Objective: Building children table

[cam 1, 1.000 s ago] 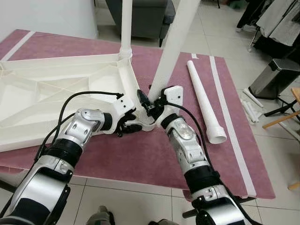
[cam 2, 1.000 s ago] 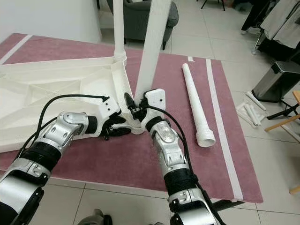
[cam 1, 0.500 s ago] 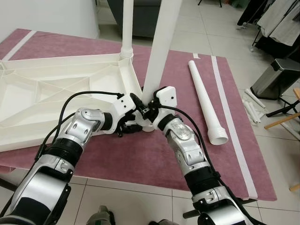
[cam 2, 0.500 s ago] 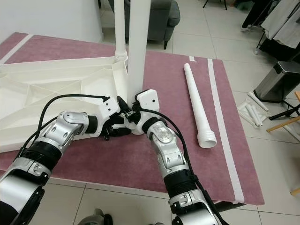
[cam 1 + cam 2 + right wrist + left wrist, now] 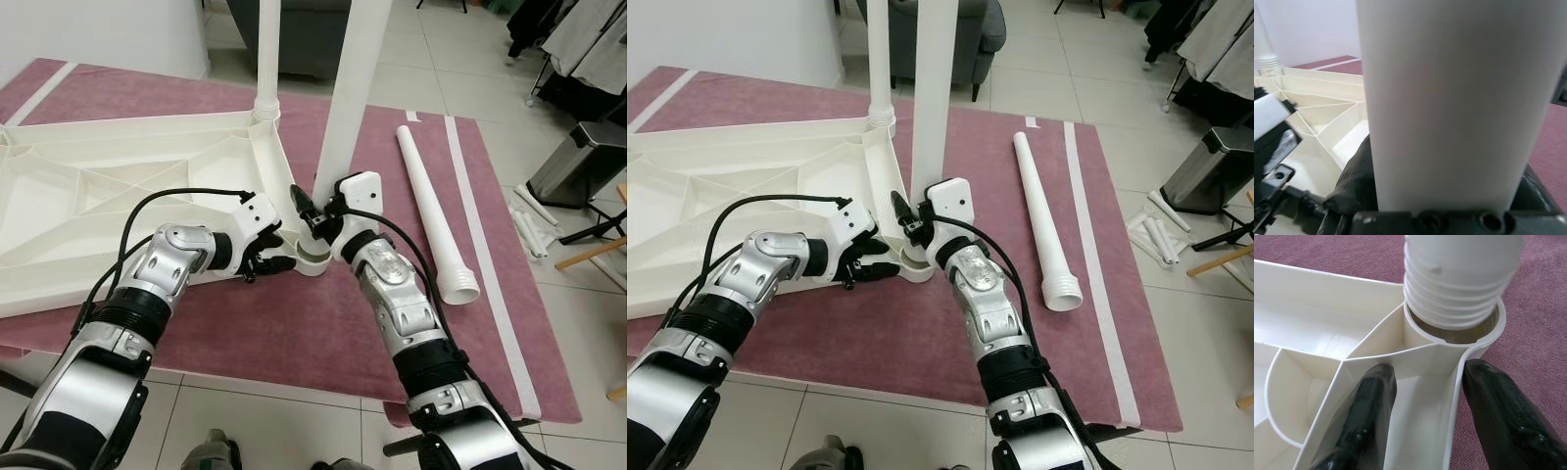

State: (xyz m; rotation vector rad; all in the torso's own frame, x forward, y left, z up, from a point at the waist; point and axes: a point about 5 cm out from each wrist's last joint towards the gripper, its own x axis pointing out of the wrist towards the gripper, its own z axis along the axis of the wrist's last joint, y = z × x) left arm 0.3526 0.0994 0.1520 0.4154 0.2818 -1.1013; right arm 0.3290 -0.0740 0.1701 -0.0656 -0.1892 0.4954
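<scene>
The white tabletop (image 5: 108,196) lies upside down on the cloth, with one leg (image 5: 266,59) standing in its far corner socket. My right gripper (image 5: 315,208) is shut on a second white leg (image 5: 353,88) near its lower end; the leg leans slightly right. Its threaded end (image 5: 1459,289) sits tilted in the near corner socket (image 5: 1491,328). My left gripper (image 5: 274,257) is open around the rim at the tabletop's near corner, one finger (image 5: 1359,421) inside the rib, the other finger (image 5: 1508,416) outside on the cloth. A third leg (image 5: 436,211) lies loose on the cloth to the right.
The maroon cloth (image 5: 294,343) with white stripes covers a table on the tiled floor. A grey armchair (image 5: 304,29) stands behind the tabletop. A metal bin (image 5: 578,162), small white parts (image 5: 534,215) and a wooden frame (image 5: 593,250) are at the right.
The held leg swung from a rightward lean towards upright and to the left, then back a little to the right. My left gripper stayed on the corner.
</scene>
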